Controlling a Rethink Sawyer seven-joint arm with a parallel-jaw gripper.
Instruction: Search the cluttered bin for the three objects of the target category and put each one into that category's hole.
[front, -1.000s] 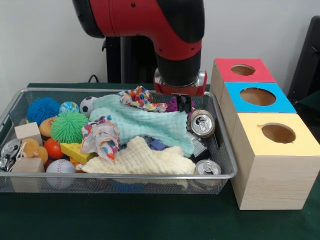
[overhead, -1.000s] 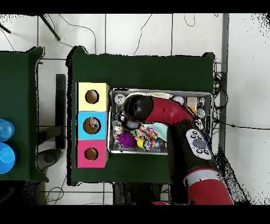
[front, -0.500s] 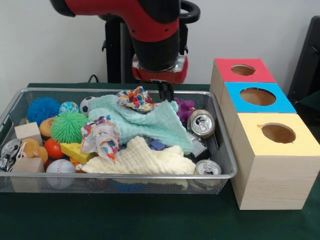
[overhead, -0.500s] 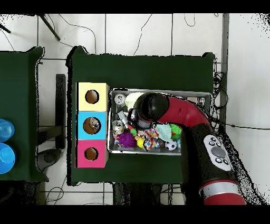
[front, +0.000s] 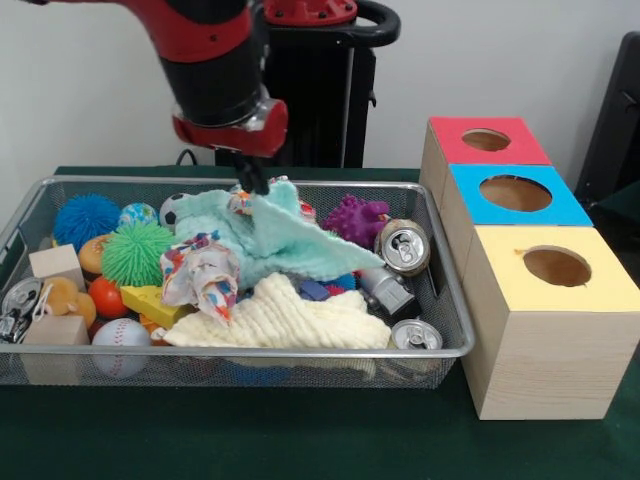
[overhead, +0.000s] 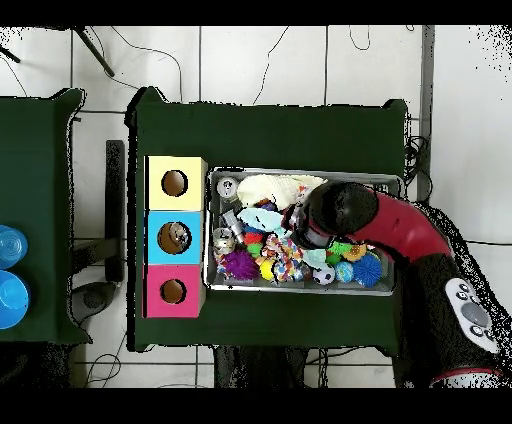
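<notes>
Gripper on mint cloth (edge lifted)

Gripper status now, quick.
Gripper: shut on the mint-green cloth, lifting its corner above the wire bin.

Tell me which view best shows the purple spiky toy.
Front view: the purple toy sits uncovered beside the teal cloth, spikes clear. Overhead shows only a small purple blob near the bin's edge.

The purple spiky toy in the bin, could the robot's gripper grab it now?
Probably yes, but not right away. The purple spiky toy lies uncovered at the bin's back, nothing on top. The gripper is busy holding up the mint cloth.
</notes>
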